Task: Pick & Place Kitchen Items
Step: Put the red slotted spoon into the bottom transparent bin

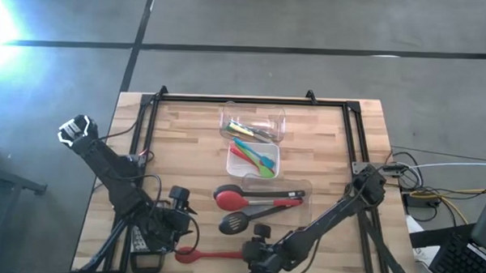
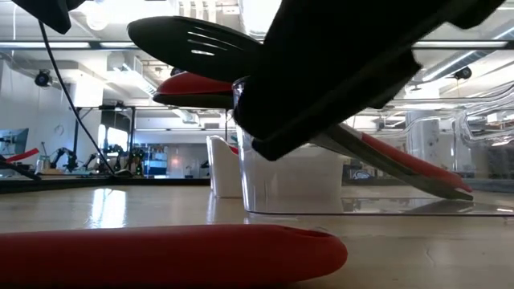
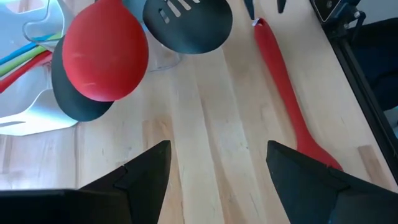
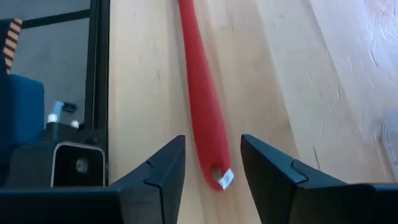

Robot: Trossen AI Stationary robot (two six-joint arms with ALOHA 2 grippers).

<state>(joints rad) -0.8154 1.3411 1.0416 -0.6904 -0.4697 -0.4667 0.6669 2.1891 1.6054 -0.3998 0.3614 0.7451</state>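
The right gripper [image 4: 212, 163] is seen open, empty, astride the red spoon [image 4: 200, 106] handle end; axis runs toward nine o'clock.

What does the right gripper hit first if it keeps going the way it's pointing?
Likely the red spoon's handle: the right gripper stands open astride its tagged end on the table. Depth is unclear.

A long red plastic utensil handle [image 2: 173, 253] lies across the bottom of the frame on the pale wooden table [image 2: 418, 245]. Above it a dark robot arm [image 2: 353, 64] fills the upper centre, partly hiding a clear plastic tub [image 2: 297, 185] holding a black slotted spoon [image 2: 193, 44] and a red spoon [image 2: 197, 88].
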